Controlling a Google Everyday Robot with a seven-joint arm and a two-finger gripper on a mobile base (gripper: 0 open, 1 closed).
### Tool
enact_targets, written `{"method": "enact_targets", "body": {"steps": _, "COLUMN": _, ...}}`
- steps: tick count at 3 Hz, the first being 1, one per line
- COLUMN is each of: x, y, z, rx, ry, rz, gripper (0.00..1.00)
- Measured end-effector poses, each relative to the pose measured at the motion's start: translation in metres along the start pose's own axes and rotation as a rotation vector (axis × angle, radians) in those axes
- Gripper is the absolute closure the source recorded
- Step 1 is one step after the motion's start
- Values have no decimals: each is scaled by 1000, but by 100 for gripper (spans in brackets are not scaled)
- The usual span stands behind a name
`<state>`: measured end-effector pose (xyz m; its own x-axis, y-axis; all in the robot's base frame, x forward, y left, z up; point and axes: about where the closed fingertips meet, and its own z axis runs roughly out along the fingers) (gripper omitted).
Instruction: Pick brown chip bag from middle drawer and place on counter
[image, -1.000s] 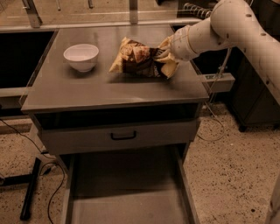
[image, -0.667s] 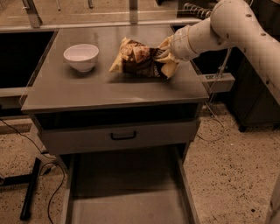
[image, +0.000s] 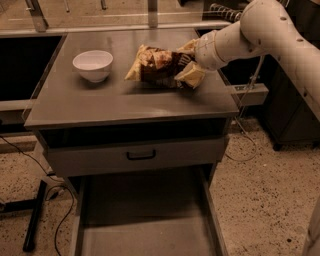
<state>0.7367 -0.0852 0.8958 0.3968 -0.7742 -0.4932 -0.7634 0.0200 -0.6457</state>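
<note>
The brown chip bag (image: 157, 64) lies on the counter (image: 125, 105), right of centre, with its pale yellow end pointing left. My gripper (image: 189, 62) reaches in from the right and is opening at the bag's right end, one finger above it and one below. The bag's underside rests on the counter top. The middle drawer (image: 145, 225) stands pulled out below, its flat grey floor bare.
A white bowl (image: 93, 65) sits on the counter's left part, apart from the bag. A closed grey drawer front with a black handle (image: 141, 155) is under the counter. Cables and a black stand (image: 35, 215) lie on the speckled floor at left.
</note>
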Motion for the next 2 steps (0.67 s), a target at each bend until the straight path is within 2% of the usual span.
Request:
{"method": "enact_targets", "body": {"steps": 1, "x": 0, "y": 0, "z": 0, "rx": 0, "ry": 0, "rz": 0, "gripper": 0}}
{"method": "enact_targets", "body": {"steps": 2, "x": 0, "y": 0, "z": 0, "rx": 0, "ry": 0, "rz": 0, "gripper": 0}}
